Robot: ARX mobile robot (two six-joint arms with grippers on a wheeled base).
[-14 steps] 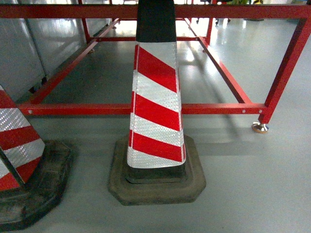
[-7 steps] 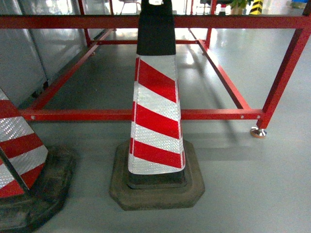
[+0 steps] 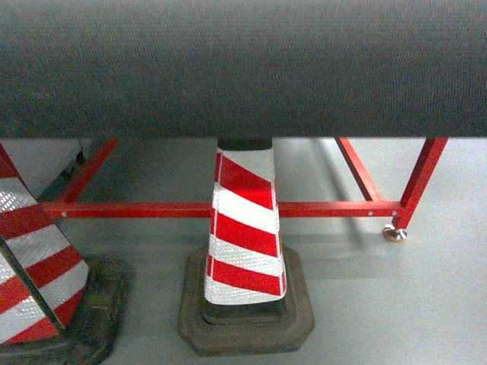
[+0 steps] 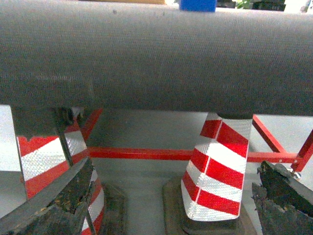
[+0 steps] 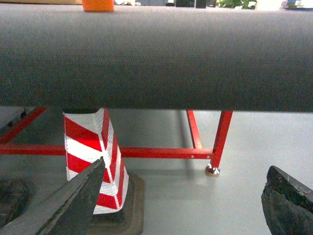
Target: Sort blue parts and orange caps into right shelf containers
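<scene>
A broad grey fabric-covered desk edge [image 3: 243,68] fills the upper part of all three views, with the grey floor [image 3: 396,304] showing beneath it. Under the desk, a red-and-white striped traffic cone [image 3: 245,228] stands upright on its dark octagonal base, just in front of the low crossbar of the red metal frame [image 3: 319,207]. A second striped cone [image 3: 34,266] stands at the left edge of the head view, well apart from the first. The frame's right leg ends in a round metal foot [image 3: 394,233] resting on the floor.

In the left wrist view, the left end effector [image 4: 171,205] is spread wide, its two worn dark fingers [image 4: 58,200] at the bottom corners of the picture with nothing between them. In the right wrist view, the right end effector [image 5: 181,205] is likewise spread wide and holds nothing, its fingers [image 5: 68,205] at the lower corners.

Above the far edge of the desk, the left wrist view catches the bottom of a bright blue object [image 4: 197,5], and the right wrist view catches the bottom of an orange object [image 5: 98,5]; both are cut off by the top of the picture, so what they are cannot be told. The shelf containers are not in any view.
</scene>
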